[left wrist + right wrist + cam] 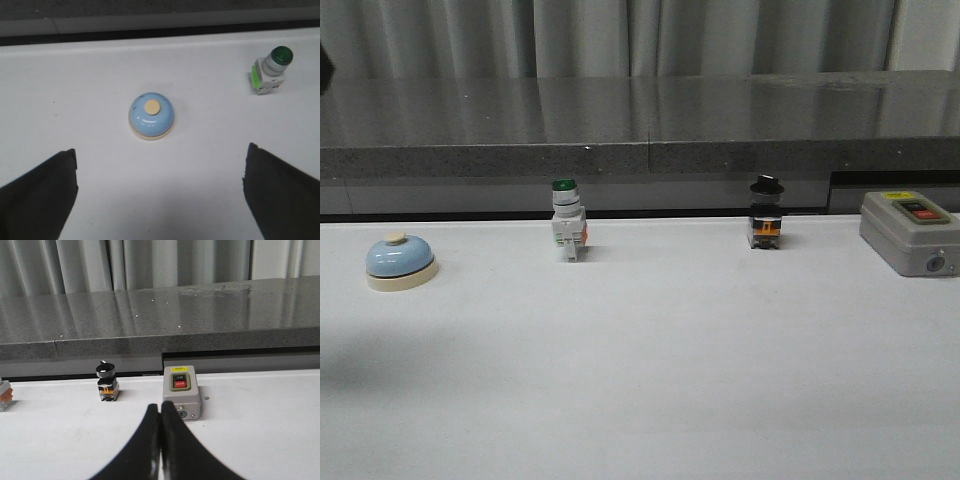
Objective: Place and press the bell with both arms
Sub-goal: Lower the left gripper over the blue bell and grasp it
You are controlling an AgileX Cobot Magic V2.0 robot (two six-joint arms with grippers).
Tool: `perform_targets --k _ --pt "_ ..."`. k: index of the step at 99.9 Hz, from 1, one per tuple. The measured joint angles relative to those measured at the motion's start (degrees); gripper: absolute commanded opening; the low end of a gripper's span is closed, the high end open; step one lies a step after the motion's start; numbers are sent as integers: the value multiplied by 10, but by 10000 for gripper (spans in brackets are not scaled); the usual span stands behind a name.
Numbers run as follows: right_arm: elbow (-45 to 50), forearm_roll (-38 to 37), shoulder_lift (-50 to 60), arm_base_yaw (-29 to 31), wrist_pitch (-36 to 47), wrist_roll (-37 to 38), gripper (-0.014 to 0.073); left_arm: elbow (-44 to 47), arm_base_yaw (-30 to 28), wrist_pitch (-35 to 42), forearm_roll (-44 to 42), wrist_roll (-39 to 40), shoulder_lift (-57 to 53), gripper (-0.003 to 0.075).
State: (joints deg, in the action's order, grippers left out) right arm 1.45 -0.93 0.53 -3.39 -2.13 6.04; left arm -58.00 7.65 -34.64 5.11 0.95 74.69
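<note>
the bell [400,262] sits upright at the left of the white counter [650,380], button up, with bare counter all around it. along the back stand a green-capped switch [568,232], a black-knobbed switch [766,213] and a grey switch box [910,232], all well apart from it. the left end effector [160,192] hangs spread wide near the bell, touching nothing. the right end effector [160,447] is pressed together, empty, near the box.

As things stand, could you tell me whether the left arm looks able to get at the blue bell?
Probably yes. The left gripper is open and above the table, with the bell in line between its fingers and nothing between them. The green-capped switch stands well off to one side.
</note>
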Motion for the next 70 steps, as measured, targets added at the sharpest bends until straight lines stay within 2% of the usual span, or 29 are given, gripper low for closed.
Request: perform_targets --k 40,70 --pt "0 0 0 0 1 0 -60 -167 6 3 -5 0 239 640" --pt "0 0 0 0 1 0 -60 -192 6 -2 -9 0 337 640"
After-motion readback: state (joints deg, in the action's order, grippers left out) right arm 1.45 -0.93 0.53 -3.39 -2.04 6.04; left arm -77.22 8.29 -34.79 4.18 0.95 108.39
